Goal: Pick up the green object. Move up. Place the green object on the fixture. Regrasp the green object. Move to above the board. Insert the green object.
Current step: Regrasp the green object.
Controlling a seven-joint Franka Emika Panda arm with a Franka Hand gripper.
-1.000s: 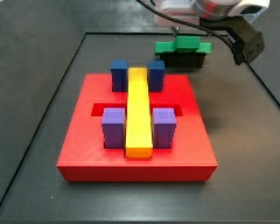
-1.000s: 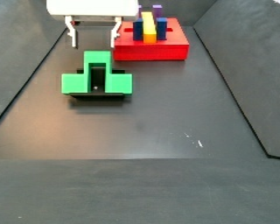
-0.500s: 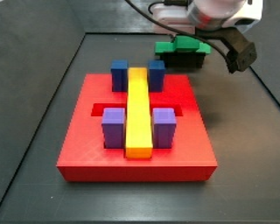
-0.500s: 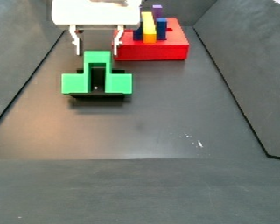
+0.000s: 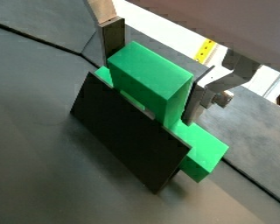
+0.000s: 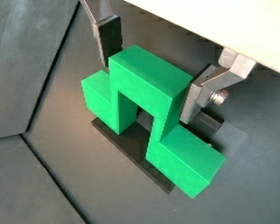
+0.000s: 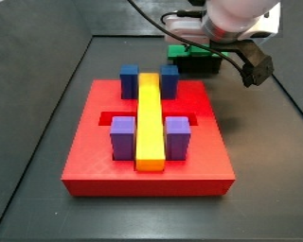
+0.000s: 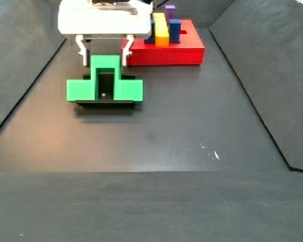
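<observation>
**Q:** Silver plates with dark pads stand either side of the raised block. What is the gripper doing?

**A:** The gripper [image 6: 157,74] sits directly over the green object [image 6: 149,118], jaws spread. In both wrist views one finger [image 5: 112,37] flanks one face of the centre block and the opposite finger [image 5: 205,93] flanks the other. A thin gap seems to show at each pad, so the claw reads as released, straddling the piece without clamping it. In a side view the gripper [image 8: 103,49] hangs at the far end of the green object [image 8: 105,84].

**Q:** Where does the green object rest?

**A:** On the fixture [image 5: 129,136], whose black wall stands beneath the centre block, with one lower green arm projecting past it. In a side view the green object [image 7: 187,50] and the dark fixture [image 7: 197,65] lie just beyond the far edge of the board [image 7: 148,161], partly hidden by the arm.

**Q:** What does the board carry?

**A:** A yellow bar [image 7: 149,118] along its middle, blue blocks [image 7: 130,78] at the bar's far end and purple blocks [image 7: 122,138] at its near end. The board [image 8: 167,49] lies close to the green object, beyond it.
</observation>
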